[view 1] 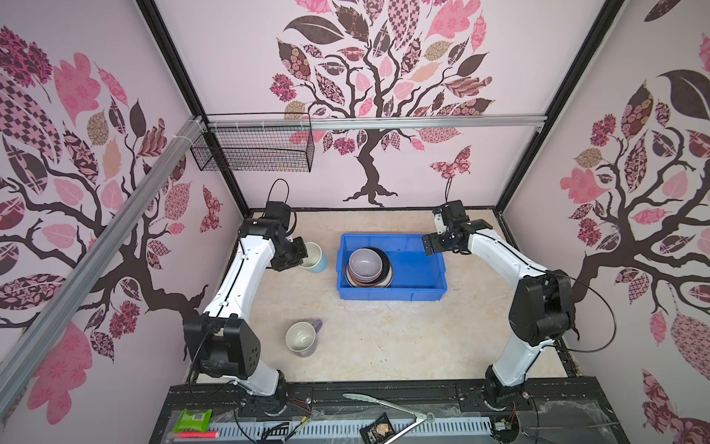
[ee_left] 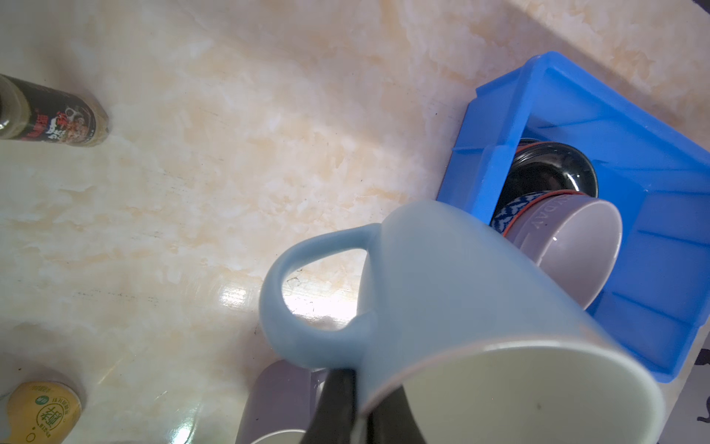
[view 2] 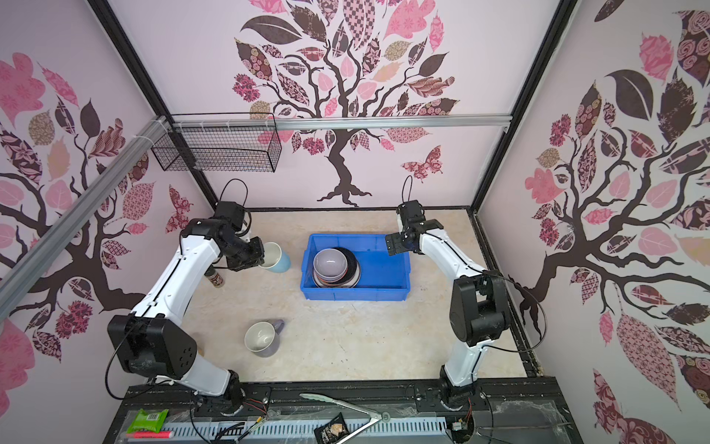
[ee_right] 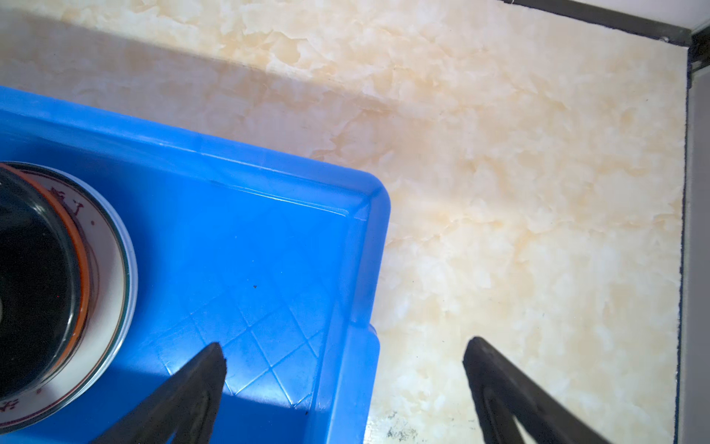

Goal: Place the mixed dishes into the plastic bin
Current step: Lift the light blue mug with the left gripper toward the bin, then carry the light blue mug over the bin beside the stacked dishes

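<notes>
My left gripper is shut on the rim of a pale-blue mug, one finger inside and one outside. The mug hangs tilted just left of the blue plastic bin. Stacked plates topped by a grey-inside bowl sit in the bin's left half. A second mug stands upright on the table in front. My right gripper hovers open and empty over the bin's right end.
A dark-labelled spice jar stands by the left arm, and a yellow-topped can is near it. A black wire basket hangs on the back rail. Tongs lie on the front ledge.
</notes>
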Available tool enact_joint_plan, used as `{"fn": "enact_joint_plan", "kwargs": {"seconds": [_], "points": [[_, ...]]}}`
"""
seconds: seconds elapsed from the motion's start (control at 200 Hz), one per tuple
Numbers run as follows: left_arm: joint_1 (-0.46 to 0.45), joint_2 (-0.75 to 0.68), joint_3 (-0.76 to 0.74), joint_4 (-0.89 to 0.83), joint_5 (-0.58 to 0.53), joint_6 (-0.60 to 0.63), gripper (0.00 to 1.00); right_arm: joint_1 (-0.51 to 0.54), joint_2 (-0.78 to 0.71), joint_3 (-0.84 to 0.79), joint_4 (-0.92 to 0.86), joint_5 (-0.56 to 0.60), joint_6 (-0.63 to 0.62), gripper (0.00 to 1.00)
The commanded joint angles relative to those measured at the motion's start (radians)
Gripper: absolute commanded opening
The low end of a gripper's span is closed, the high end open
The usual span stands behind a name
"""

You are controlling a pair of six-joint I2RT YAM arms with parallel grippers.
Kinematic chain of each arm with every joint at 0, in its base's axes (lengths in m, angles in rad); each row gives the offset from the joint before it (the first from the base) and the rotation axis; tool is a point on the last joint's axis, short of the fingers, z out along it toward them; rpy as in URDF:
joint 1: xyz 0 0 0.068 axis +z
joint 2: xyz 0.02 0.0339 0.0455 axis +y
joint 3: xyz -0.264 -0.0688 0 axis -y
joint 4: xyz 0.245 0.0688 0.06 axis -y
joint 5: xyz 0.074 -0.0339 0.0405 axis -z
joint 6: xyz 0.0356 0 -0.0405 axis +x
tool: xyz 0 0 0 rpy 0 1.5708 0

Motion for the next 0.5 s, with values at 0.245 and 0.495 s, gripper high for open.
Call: {"fn": "enact_joint_plan", "kwargs": {"seconds": [0.245, 0.495], "points": [[-0.126, 0.153, 0.342, -0.060, 0.004, 0.010, 0.00, -0.044, -0.055, -0.001, -0.011, 0.026, 0.012, 1.00], [-0.259, 0.315, 0.606, -0.094, -0.008, 0.004, 0.00, -0.087, -0.085, -0.059, 0.003, 0.016, 0.017, 1.00]]}}
